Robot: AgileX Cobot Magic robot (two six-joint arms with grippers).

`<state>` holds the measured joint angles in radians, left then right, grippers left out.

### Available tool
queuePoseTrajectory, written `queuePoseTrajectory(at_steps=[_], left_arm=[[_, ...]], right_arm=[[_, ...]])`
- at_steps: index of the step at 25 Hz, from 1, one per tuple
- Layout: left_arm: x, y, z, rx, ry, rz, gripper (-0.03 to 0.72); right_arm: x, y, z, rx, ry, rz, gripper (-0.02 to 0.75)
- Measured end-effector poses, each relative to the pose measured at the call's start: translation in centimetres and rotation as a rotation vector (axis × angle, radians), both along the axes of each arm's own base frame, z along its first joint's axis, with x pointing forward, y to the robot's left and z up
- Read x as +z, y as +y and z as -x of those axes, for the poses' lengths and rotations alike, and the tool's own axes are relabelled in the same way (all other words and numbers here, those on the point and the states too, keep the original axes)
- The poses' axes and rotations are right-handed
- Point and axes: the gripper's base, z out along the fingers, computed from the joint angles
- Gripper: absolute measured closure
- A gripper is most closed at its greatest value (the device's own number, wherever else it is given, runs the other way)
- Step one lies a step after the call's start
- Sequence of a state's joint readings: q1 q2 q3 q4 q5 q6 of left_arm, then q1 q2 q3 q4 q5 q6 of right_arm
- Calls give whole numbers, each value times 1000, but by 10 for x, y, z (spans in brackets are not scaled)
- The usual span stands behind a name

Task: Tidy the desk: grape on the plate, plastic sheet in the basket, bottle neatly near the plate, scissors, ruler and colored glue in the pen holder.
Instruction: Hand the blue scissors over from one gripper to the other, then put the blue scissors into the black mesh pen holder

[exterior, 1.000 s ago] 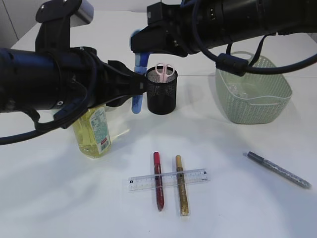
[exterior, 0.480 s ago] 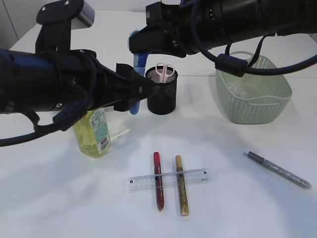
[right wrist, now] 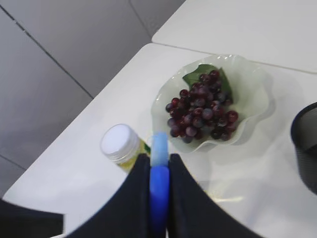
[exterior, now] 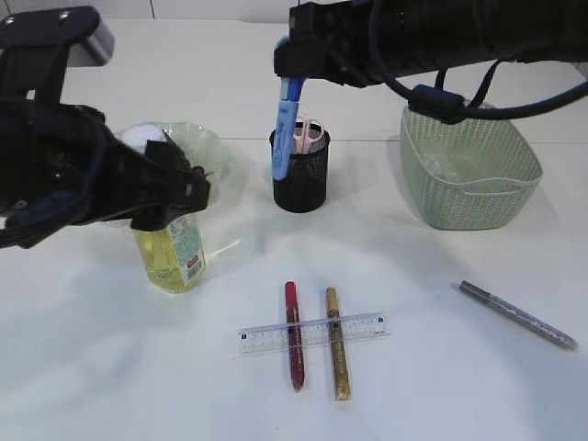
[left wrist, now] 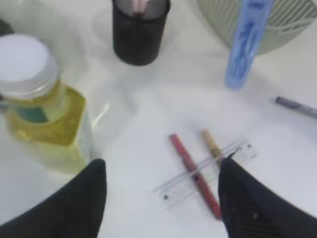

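My right gripper (exterior: 292, 78) (right wrist: 159, 157) is shut on a blue colored glue (exterior: 285, 129) (left wrist: 245, 44), which hangs upright by the left rim of the black mesh pen holder (exterior: 299, 175). Pink scissors (exterior: 310, 129) stand in the holder. My left gripper (left wrist: 162, 162) (exterior: 197, 188) is open and empty, just beside the yellow bottle (exterior: 172, 248) (left wrist: 44, 124). The grape (right wrist: 200, 106) lies on the clear plate (right wrist: 252, 94). The clear ruler (exterior: 312, 333) lies across a red glue (exterior: 293, 335) and a gold glue (exterior: 336, 342).
A pale green basket (exterior: 469, 170) stands at the back right, with something clear inside it. A silver glue pen (exterior: 517, 314) lies at the front right. The left arm hides most of the plate in the exterior view.
My left gripper has opened and drawn back to the left, away from the blue glue. My right gripper has carried the glue rightward to the pen holder.
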<state>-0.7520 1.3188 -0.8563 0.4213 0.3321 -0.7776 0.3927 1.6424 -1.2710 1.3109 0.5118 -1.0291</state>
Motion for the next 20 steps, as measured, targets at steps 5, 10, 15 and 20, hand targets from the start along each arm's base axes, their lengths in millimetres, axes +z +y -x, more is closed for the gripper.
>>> queuePoseTrajectory(at_steps=[5, 10, 15, 20], left_arm=[[-2, 16, 7, 55, 60, -129, 226], [-6, 23, 9, 68, 101, -225, 235], [-10, 30, 13, 75, 145, -322, 236], [-15, 39, 18, 75, 210, -443, 236]], right_arm=[[-14, -12, -21, -51, -32, 53, 683], [-15, -20, -46, -90, -74, 54, 683], [-21, -23, -65, -113, -85, 51, 683], [-26, -21, -82, -103, -125, 76, 683]])
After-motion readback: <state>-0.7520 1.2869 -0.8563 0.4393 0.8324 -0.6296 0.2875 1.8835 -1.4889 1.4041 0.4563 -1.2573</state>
